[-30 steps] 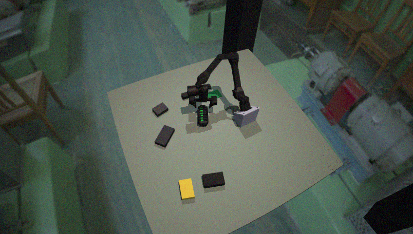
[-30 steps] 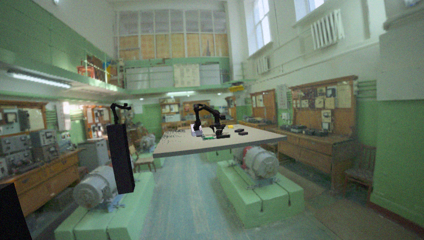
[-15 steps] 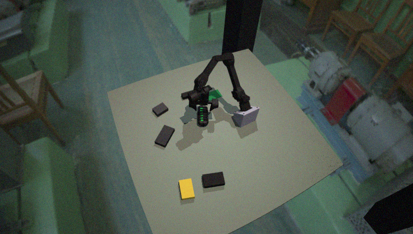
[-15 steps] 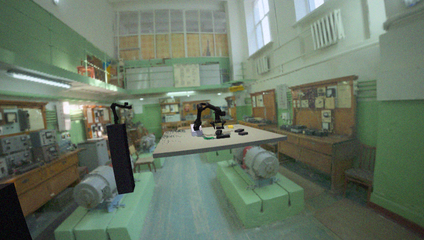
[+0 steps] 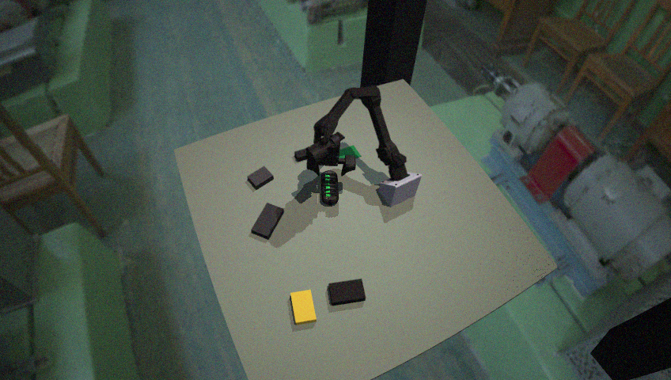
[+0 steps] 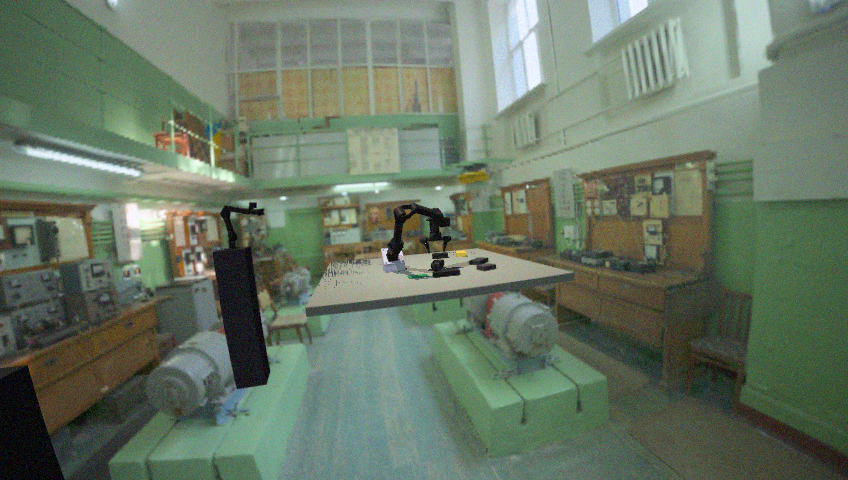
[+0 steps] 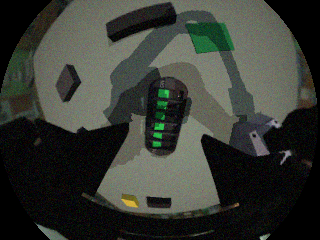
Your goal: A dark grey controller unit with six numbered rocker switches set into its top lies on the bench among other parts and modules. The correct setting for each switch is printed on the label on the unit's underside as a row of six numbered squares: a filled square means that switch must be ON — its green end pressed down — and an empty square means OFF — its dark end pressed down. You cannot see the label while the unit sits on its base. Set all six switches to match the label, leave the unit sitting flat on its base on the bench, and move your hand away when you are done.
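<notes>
The dark grey controller unit (image 5: 331, 193) (image 6: 437, 265) (image 7: 174, 117) sits on the bench (image 5: 423, 264) with its six switches facing up. Green shows on all six, in a row on the left side in the wrist view; the third patch looks darker. Which ends are pressed is too small to tell for certain. Its underside label is hidden. My gripper (image 5: 331, 172) (image 6: 436, 244) (image 7: 167, 132) is open and empty, held above the unit and pointing down. In the wrist view the unit shows between and beyond the two fingers.
A green plate (image 5: 350, 151) (image 7: 211, 37) and a long dark bar (image 7: 141, 21) (image 6: 446, 272) lie behind the unit. Dark blocks (image 5: 260, 177) (image 5: 267, 220) lie to its left. A yellow block (image 5: 303, 306) and a black block (image 5: 346, 291) lie at the front. The arm's grey mount (image 5: 399, 191) stands right.
</notes>
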You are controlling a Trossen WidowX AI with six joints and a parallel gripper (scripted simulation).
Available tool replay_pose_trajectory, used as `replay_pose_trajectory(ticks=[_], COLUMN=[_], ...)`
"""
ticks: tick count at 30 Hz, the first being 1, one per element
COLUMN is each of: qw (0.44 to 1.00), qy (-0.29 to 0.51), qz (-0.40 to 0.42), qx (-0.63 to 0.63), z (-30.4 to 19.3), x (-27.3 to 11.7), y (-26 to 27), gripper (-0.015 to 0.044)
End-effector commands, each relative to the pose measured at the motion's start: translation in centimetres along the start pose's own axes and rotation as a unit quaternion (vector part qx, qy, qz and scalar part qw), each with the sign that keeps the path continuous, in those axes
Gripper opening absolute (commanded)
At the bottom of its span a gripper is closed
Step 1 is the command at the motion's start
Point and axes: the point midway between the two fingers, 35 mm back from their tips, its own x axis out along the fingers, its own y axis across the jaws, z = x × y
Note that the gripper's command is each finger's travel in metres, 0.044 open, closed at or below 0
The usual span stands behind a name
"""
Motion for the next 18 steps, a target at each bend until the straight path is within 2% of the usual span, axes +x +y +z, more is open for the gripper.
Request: replay_pose_trajectory(ticks=[1, 4, 18], qw=[1.0, 1.0, 1.0], qy=[0.002, 0.002, 0.002], qz=[-0.001, -0.001, -0.001], qx=[0.003, 0.003, 0.003], z=[0.06, 0.03, 0.03], x=[-1.79, -1.79, -1.79], y=[0.03, 0.06, 0.06], gripper=[0.044, 0.044, 0.0072])
